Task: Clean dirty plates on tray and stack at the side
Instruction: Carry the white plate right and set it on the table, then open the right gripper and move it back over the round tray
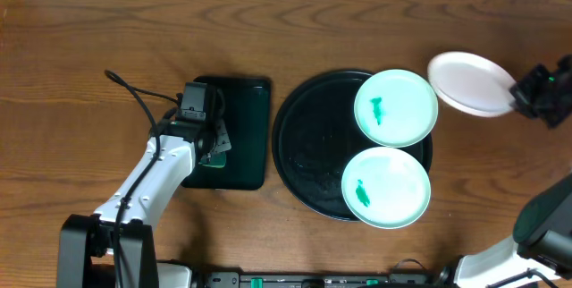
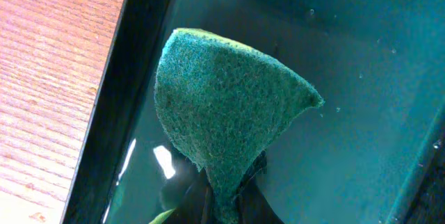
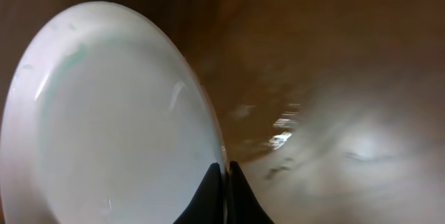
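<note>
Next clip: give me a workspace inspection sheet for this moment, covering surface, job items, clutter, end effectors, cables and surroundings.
Surface: wooden table, brown grain.
Job's things: round black tray holds the upper mint plate and the lower mint plate, each with a green smear. The white plate is off the tray to its right, with no smear seen from overhead.
Clutter: rectangular black tray left of the round one.
End effectors: left end effector shut on a green scouring pad over the rectangular tray; right end effector shut on the white plate's rim.
Cables: black cable runs along the left arm.
Surroundings: white surface beyond the table's far edge.
</note>
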Robot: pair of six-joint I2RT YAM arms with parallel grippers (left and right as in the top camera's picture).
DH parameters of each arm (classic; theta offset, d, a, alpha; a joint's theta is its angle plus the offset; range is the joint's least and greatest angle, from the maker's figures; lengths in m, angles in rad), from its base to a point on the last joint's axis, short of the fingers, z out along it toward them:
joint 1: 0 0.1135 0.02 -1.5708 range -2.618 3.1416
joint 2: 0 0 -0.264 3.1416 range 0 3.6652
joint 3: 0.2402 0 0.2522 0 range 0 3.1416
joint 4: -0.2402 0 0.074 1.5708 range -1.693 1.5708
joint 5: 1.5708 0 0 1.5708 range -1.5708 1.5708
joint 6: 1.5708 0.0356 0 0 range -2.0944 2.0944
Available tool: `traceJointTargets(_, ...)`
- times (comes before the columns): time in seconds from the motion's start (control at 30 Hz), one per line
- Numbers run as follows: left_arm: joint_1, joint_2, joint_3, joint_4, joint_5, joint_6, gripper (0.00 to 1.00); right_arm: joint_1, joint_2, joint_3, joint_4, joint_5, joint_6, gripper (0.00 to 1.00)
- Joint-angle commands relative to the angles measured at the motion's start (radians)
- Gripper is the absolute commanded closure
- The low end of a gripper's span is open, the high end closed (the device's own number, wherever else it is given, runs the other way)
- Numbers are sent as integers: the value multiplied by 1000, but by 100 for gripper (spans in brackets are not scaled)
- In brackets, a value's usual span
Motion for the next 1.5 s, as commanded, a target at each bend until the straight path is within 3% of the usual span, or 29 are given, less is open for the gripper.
traceJointTargets(0.0,0,-8,-7,-1,-2,9,92,-48,-33,9,-18,104,-26,99)
traceJointTargets(0.2,0,-8,-7,2,-2,9,92,-77,-33,-56,-9,182,-26,99)
traceJointTargets(0.67,0,-8,-7,2,-2,9,92,-71,-33,-357,264,182,-26,99)
traceJointTargets(1.27,0,-8,-7,2,-2,9,92,-38,-33,-406,296,166,-71,99)
traceJointTargets(1.33,0,-8,-7,2,-2,9,92,-38,-33,-408,299,172,-71,94)
traceJointTargets(1.47,0,-8,-7,2,-2,9,92,-37,-34,-407,290,172,-88,67)
